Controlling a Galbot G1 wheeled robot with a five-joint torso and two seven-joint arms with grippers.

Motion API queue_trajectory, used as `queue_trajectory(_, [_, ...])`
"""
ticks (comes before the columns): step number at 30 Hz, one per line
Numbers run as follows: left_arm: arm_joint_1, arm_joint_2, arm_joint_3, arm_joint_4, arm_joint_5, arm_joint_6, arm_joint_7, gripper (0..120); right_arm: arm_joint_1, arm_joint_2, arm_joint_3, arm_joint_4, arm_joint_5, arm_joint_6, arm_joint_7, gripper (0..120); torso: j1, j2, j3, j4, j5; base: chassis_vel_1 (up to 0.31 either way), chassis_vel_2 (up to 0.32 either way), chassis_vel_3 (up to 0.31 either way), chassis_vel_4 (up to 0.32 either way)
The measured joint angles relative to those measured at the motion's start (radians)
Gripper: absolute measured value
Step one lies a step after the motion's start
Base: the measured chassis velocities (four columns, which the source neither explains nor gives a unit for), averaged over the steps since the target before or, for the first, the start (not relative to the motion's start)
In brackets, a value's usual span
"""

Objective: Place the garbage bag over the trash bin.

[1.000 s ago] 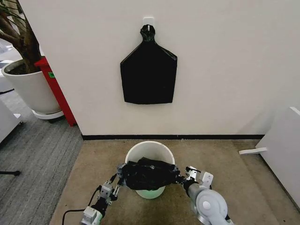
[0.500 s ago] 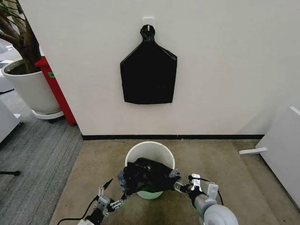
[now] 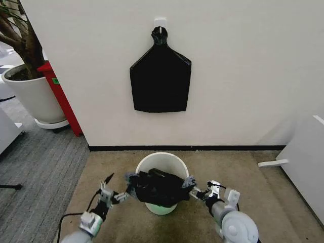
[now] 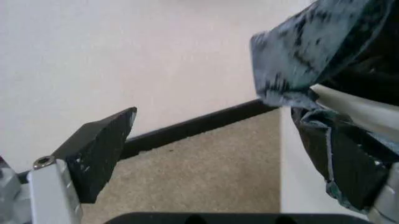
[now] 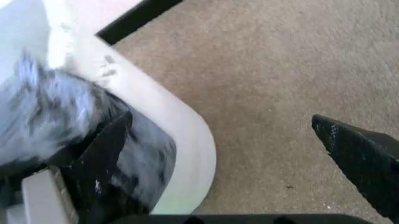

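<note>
The 2 grippers have spread apart again, pulling the garbage bag [image 3: 159, 188] wide over the trash bin [image 3: 162, 161]. The left gripper [image 3: 117, 195] and right gripper [image 3: 198, 194] are wide open, each with 1 finger hooked in the bag's edge between them.

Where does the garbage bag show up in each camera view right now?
Head view: garbage bag stretched across the trash bin, lower centre.
Left wrist view: bag at the picture's right edge.
Right wrist view: bag at the left edge.
Shared landmark: the cream bin rim.
</note>
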Motion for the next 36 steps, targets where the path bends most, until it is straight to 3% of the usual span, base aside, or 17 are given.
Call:
queue_trajectory(7, [-0.051,-0.018,0.037,0.076,-0.026,0.047,0.013,100,0.045,0.057,-0.008,-0.101,-0.015,-0.001,-0.002,100,0.000,0.000,0.000,0.0000,-0.0001,0.000,0.000,0.000,0.000])
queue_trajectory(16, [-0.074,-0.030,0.044,0.157,-0.011,0.065,0.073,100,0.076,0.076,-0.003,-0.183,-0.056,0.011,-0.001,100,0.000,0.000,0.000,0.0000,0.0000,0.000,0.000,0.000,0.000])
queue_trajectory(25, [-0.044,-0.029,0.030,0.141,0.010,0.037,0.092,100,0.010,0.017,0.017,-0.089,-0.092,0.021,-0.010,100,0.000,0.000,0.000,0.0000,0.0000,0.000,0.000,0.000,0.000])
queue_trajectory(32, [-0.045,-0.036,0.029,0.127,0.024,0.025,0.089,100,-0.055,-0.048,0.027,-0.010,-0.225,0.053,-0.110,100,0.000,0.000,0.000,0.0000,0.0000,0.000,0.000,0.000,0.000])
queue_trajectory(36, [-0.045,-0.035,0.026,0.127,0.024,0.023,0.088,100,-0.134,-0.090,0.054,0.042,-0.379,0.105,-0.257,100,0.000,0.000,0.000,0.0001,0.0002,0.000,0.000,0.000,0.000])
